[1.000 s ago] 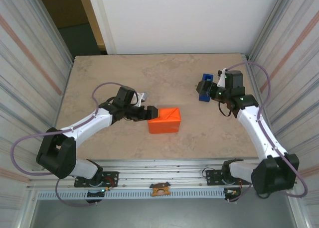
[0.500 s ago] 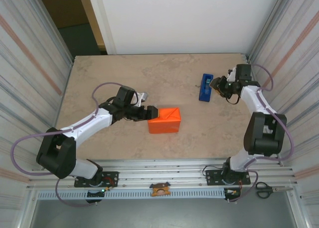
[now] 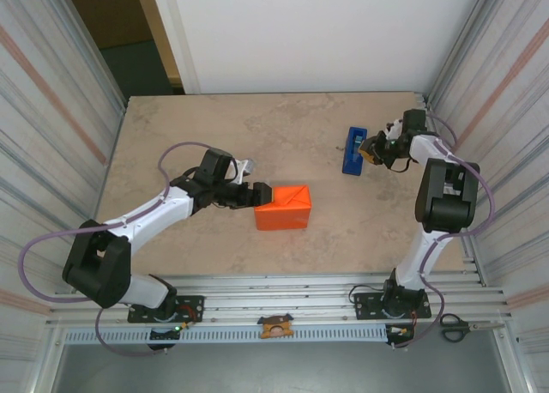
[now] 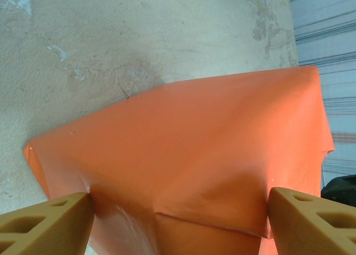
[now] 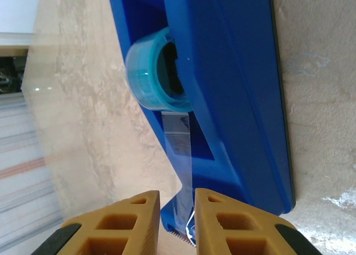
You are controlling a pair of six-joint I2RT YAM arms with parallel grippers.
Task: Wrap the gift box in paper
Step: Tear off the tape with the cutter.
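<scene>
Clearly my right pincer (image 5: 177,224) had nearly closed on the tape strip (image 5: 179,138) at the dispenser's (image 3: 352,150) near end, while my left pincer (image 4: 178,216), wide open, straddled the wrapped gift box (image 3: 284,207).

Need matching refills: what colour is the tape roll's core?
Teal tape roll core, inside the blue dispenser; right wrist view shows it best.

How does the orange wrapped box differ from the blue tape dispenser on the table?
The wrapped box is bright orange and squarish, with folded paper creases across its top; the tape dispenser is dark blue, narrow and long, holding a teal roll with clear tape.
The box sits near the table's middle with the left claw at its side; the dispenser lies toward the far right, with the right claw at its end.
Both rest on the table.
</scene>
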